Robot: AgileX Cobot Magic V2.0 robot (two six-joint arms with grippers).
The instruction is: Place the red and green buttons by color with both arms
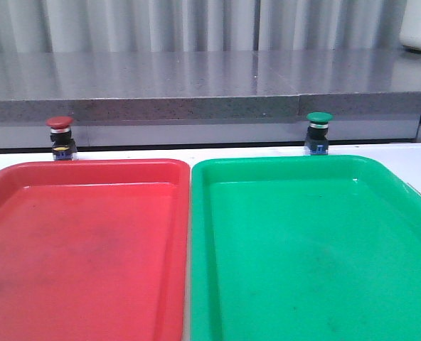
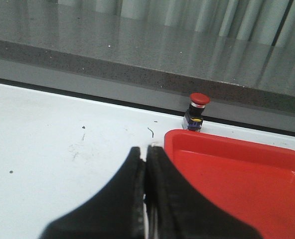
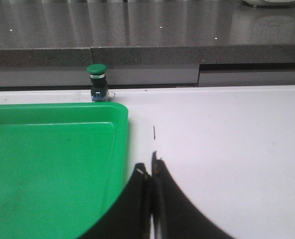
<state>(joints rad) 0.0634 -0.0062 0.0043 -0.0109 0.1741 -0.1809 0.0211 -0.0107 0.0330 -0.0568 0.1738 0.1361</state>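
The red button (image 1: 60,137) stands upright on the white table just behind the far left corner of the red tray (image 1: 82,234). It also shows in the left wrist view (image 2: 197,110). The green button (image 1: 318,132) stands upright behind the far edge of the green tray (image 1: 310,241), and shows in the right wrist view (image 3: 97,82). My left gripper (image 2: 146,152) is shut and empty, beside the red tray's (image 2: 237,179) outer edge. My right gripper (image 3: 150,167) is shut and empty, beside the green tray's (image 3: 48,164) outer edge. Neither gripper shows in the front view.
A grey stone ledge (image 1: 210,85) runs along the back just behind both buttons. White table (image 2: 53,149) lies to the outside of each tray. A white object (image 1: 420,25) sits at the far right on the ledge.
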